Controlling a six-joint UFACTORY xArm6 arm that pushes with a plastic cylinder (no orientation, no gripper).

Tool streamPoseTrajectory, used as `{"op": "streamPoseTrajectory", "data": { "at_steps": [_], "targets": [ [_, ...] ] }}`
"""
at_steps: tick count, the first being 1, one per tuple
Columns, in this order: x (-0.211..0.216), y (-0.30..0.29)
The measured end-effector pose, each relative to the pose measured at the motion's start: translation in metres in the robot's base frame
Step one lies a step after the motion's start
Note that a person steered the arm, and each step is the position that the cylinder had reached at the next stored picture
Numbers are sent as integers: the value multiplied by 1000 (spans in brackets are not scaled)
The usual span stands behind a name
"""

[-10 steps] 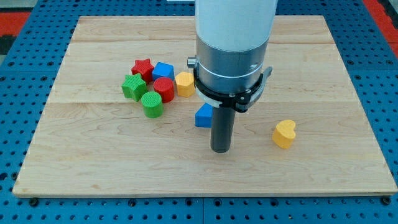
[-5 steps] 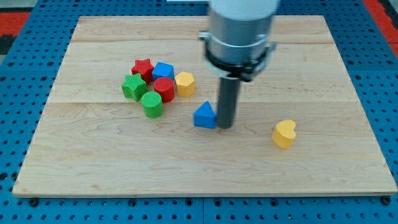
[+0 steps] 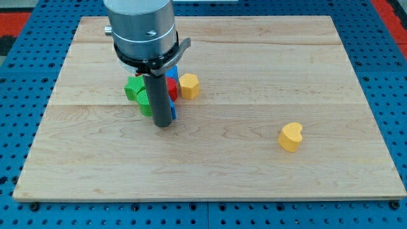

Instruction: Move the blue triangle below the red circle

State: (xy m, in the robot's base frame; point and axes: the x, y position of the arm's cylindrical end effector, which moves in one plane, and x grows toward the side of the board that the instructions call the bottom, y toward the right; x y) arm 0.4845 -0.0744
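My tip (image 3: 163, 124) rests on the board just below the cluster of blocks at the view's left centre. The rod hides most of the blue triangle (image 3: 173, 113); only a thin blue sliver shows at the rod's right edge. The red circle (image 3: 172, 89) shows partly, right of the rod and just above that blue sliver. The arm body covers the top of the cluster.
A green star (image 3: 134, 88) and a green cylinder (image 3: 144, 102) sit left of the rod. A yellow block (image 3: 189, 85) lies right of the red circle. A yellow heart (image 3: 290, 137) lies alone at the right. A blue block (image 3: 174, 72) peeks under the arm.
My tip has swept left from beside the blue triangle's right side. The blue triangle has slid left with it to sit under the red circle. The red star is now hidden by the arm.
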Motion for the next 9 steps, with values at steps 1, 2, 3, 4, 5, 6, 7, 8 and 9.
{"op": "streamPoseTrajectory", "data": {
  "at_steps": [1,2,3,4,5,6,7,8,9],
  "targets": [
    [19,11],
    [39,19],
    [46,19],
    [47,20],
    [80,56],
    [100,128],
    [105,209],
    [76,273],
    [34,271]
  ]
}}
